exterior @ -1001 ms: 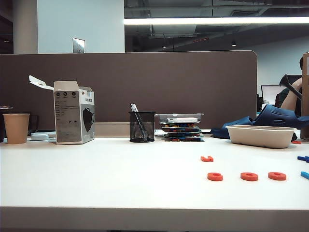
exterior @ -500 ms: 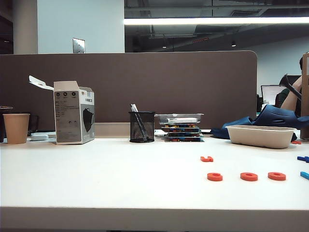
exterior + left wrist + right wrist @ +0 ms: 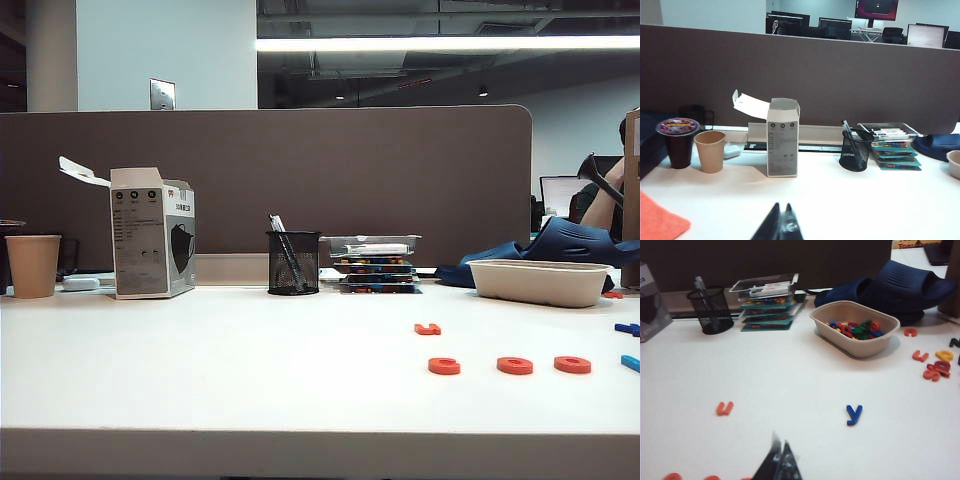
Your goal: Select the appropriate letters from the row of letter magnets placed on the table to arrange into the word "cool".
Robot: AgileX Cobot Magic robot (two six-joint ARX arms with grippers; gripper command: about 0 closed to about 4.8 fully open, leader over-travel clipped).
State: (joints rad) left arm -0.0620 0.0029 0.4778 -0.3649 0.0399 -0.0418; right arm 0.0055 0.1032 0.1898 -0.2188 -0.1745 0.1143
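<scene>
Your left gripper (image 3: 782, 226) and right gripper (image 3: 780, 462) both sit above the table (image 3: 200, 360), jaws pinched together, holding nothing. The C (image 3: 444, 366) and two O's (image 3: 515, 366) line up front right; blue bar (image 3: 631, 362) at the edge.

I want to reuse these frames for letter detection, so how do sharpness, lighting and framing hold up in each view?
Exterior view: sharp, ceiling strip light blown out, light-blue bar cut by the edge. Left wrist view: evenly lit, shut left gripper slightly soft. Right wrist view: soft overall, shut right gripper blurred, blue y still readable.
</scene>
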